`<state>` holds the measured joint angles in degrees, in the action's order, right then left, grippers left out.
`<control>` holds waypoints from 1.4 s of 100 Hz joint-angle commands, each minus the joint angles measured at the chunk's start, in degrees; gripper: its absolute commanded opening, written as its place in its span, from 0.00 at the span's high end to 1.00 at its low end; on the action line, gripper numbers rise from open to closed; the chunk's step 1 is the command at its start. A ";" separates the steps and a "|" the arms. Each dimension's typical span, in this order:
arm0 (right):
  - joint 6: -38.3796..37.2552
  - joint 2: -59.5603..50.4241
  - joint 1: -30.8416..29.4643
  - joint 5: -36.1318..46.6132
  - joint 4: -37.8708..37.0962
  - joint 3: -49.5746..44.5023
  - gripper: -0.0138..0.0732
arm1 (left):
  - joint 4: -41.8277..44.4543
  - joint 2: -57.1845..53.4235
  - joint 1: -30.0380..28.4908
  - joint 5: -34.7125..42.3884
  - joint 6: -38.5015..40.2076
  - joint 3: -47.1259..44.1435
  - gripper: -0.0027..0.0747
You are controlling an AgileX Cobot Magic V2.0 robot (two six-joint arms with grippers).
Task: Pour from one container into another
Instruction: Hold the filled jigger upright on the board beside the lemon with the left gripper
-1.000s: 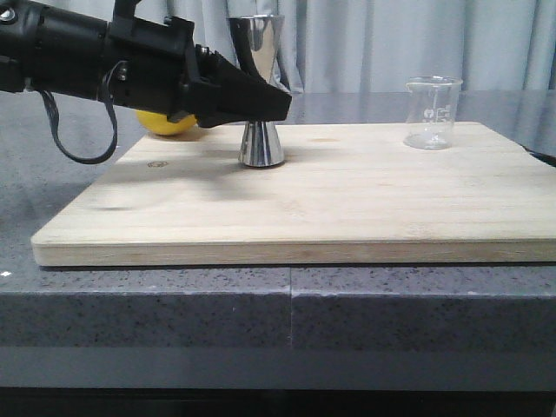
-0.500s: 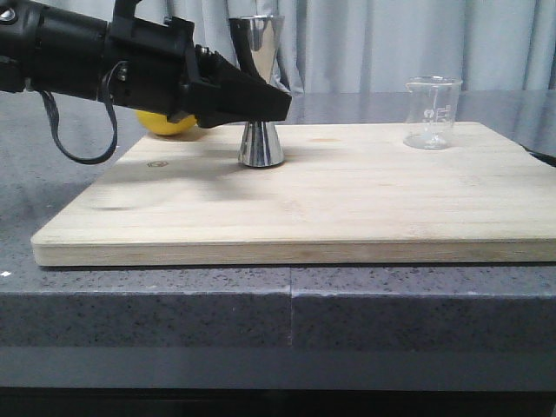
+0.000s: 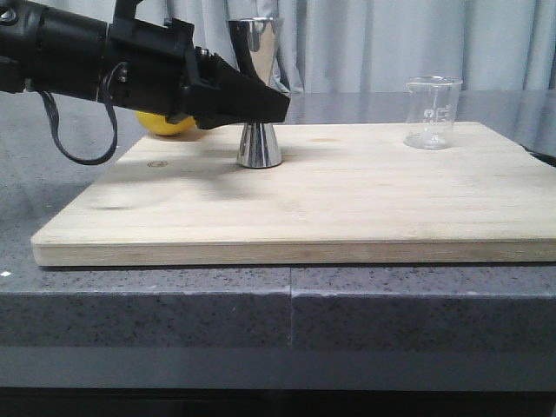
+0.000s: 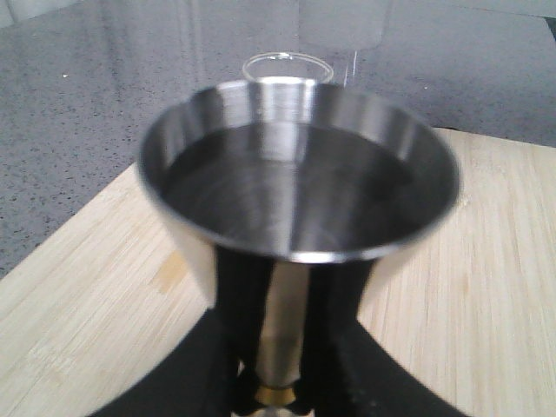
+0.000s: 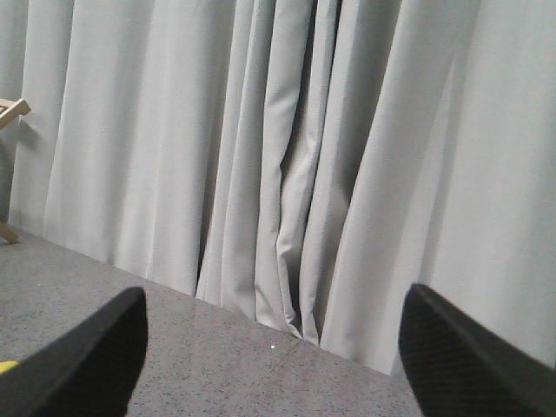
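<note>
Left pincer [image 3: 261,104] grips jigger [image 3: 260,143]; lemon [image 3: 165,122] behind, beaker [image 3: 432,113] apart.

A staged test bench: speckled grey counter [image 3: 174,304], pale curtain [image 5: 287,165] backdrop.

Shiny steel jigger [image 3: 259,95] with gold band, clear white-marked beaker [image 3: 432,113], pale-grained board [image 3: 347,200].

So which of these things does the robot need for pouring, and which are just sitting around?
Needed for pouring:
- glass beaker
- steel jigger
- left gripper, around the jigger's waist

Just sitting around:
- yellow fruit behind the arm
- wooden board underneath
- grey curtain
</note>
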<state>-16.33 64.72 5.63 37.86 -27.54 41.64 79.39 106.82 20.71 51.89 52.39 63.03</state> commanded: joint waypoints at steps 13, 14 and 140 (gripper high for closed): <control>-0.15 -1.39 -0.31 3.71 1.04 1.42 0.22 | -1.43 -2.48 -0.10 3.08 -0.06 1.93 0.88; -0.15 -1.39 -0.31 3.71 1.04 1.42 0.22 | -1.43 -2.48 -0.10 3.08 -0.06 1.93 0.88; -0.15 -1.39 -0.31 3.71 1.04 1.42 0.22 | -0.29 -2.48 -0.10 2.76 -0.06 1.93 0.64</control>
<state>-16.45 64.72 5.63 37.86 -27.54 41.64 80.68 106.82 20.71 51.77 52.39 63.25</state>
